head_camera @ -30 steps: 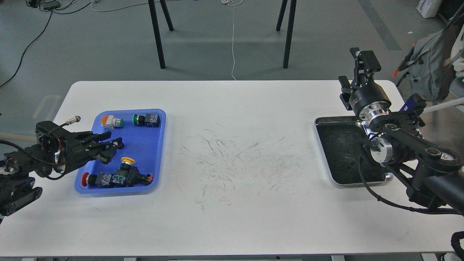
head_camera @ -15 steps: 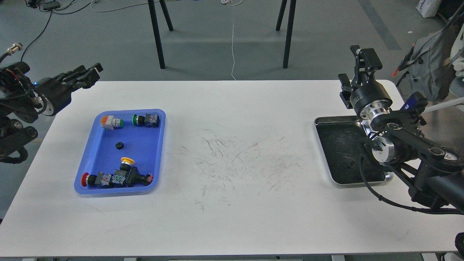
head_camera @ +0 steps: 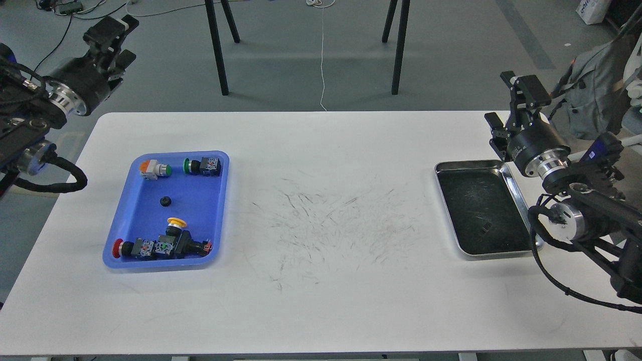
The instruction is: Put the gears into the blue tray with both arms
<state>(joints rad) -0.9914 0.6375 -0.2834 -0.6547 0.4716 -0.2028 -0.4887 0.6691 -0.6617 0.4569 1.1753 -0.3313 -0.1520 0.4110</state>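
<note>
One small black gear [head_camera: 165, 201] lies flat on the floor of the blue tray [head_camera: 200, 198], at its middle, apart from the switches. My left gripper [head_camera: 119, 41] is raised high beyond the table's far left corner, well away from the tray, open and empty. Over on the other side, my right gripper [head_camera: 509, 108] hangs open and empty above the table's far right, just behind the steel tray [head_camera: 516, 185]. A tiny dark shape [head_camera: 485, 229] sits on that tray's scratched bottom; I cannot tell whether it is a gear.
Several push-button switches share the blue tray: an orange-and-green one [head_camera: 155, 169] and a green one [head_camera: 203, 165] at the back, yellow-capped [head_camera: 175, 223] and red-capped [head_camera: 120, 246] ones at the front. Black chair legs [head_camera: 218, 50] stand beyond the table.
My left arm let the gear go in the blue tray, then lifted up and back to the far left. My right arm has slid right, uncovering the steel tray.
</note>
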